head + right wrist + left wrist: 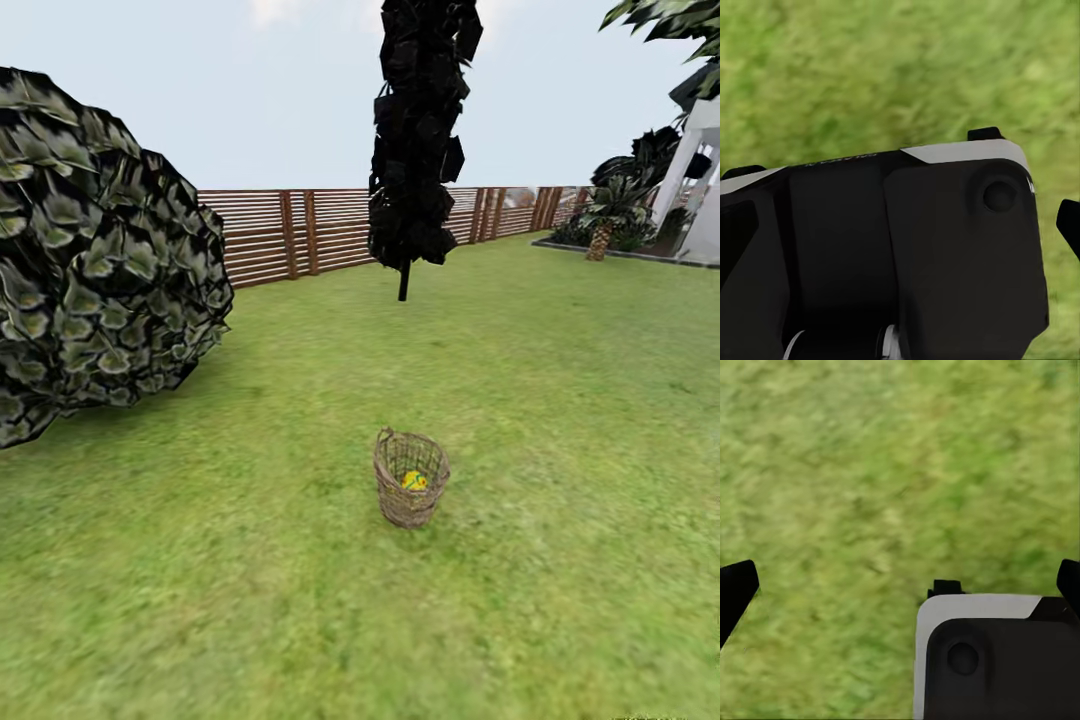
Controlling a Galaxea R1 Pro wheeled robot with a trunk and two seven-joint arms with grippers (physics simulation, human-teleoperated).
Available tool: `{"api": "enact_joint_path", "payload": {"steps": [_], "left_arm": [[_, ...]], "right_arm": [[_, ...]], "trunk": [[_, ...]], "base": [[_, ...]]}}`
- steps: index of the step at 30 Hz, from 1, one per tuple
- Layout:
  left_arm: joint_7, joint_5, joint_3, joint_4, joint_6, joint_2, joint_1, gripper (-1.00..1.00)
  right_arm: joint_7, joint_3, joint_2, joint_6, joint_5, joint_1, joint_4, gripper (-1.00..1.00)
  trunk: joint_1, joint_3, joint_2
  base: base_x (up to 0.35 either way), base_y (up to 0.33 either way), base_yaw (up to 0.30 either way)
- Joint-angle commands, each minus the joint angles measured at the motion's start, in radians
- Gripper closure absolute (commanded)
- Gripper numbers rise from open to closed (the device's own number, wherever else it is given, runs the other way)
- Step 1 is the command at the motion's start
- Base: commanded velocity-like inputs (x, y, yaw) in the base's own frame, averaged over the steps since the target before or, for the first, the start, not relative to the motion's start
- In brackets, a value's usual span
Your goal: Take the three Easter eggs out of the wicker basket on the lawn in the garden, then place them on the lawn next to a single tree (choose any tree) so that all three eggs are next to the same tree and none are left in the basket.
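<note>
One small yellow Easter egg (414, 481) with faint coloured markings shows through the open mouth of the tan-brown woven wicker basket (410, 492), which stands upright on the bright green lawn (560, 420) a little below and right of the centre of the head view; whether the other two eggs lie under it cannot be made out. No egg lies on the grass, so by my reading the task has not begun in earnest: all three eggs must yet be lifted out and set down by one tree. No thick-trunked tree stands in the frame; the dark cone-shaped thin-stemmed tree (420, 140) at upper centre would do, as would the short palm (603, 225) at upper right beside the white house (700, 180). Open grass surrounds the basket on every side, so an approach looks free. The bounds are the large dark-leaved round bush (95, 250) at middle left and the brown horizontal-slat wooden fence (300, 235) across the upper middle, both well apart from the basket. Both wrist views look down on blurred grass past dark robot housing, with black tips at their side edges; I cannot tell whether either end effector is open or closed.
</note>
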Motion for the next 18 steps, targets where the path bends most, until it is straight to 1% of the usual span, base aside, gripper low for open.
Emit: {"api": "enact_joint_path", "payload": {"steps": [1, 3, 6, 7, 11, 18], "left_arm": [[0.003, 0.009, -0.009, 0.0, -0.003, 0.0, 0.0, -1.0], [0.003, 0.01, -0.01, -0.001, -0.004, 0.0, 0.0, -1.0], [0.003, 0.01, -0.013, -0.001, -0.022, 0.0, 0.0, -1.0], [0.003, 0.01, -0.014, -0.001, -0.036, 0.0, 0.0, -1.0], [0.003, 0.01, -0.016, -0.001, -0.056, -0.001, 0.0, -1.0], [0.003, 0.009, -0.017, -0.001, -0.062, -0.003, 0.0, -1.0]], "right_arm": [[0.001, -0.004, 0.001, 0.004, -0.003, 0.0, -0.002, -1.0], [0.001, -0.004, 0.001, 0.005, -0.003, 0.0, -0.002, -1.0], [0.001, -0.004, 0.001, 0.004, -0.003, 0.0, -0.002, -1.0], [0.001, -0.004, 0.001, 0.004, -0.003, 0.0, -0.002, -1.0], [0.001, -0.004, 0.001, 0.005, -0.003, 0.0, -0.002, -1.0], [0.001, -0.004, 0.001, 0.004, -0.003, 0.0, -0.002, -1.0]], "trunk": [[0.001, -0.002, -0.002], [0.001, -0.002, -0.002], [0.001, -0.002, -0.002], [0.001, -0.002, -0.002], [0.001, -0.002, -0.002], [0.001, -0.002, -0.002]], "base": [[0.257, 0.221, -0.271], [0.179, 0.154, -0.271], [0.083, 0.071, -0.27], [0.042, 0.036, -0.267], [0.024, 0.02, -0.259], [0.005, 0.005, -0.243]]}}
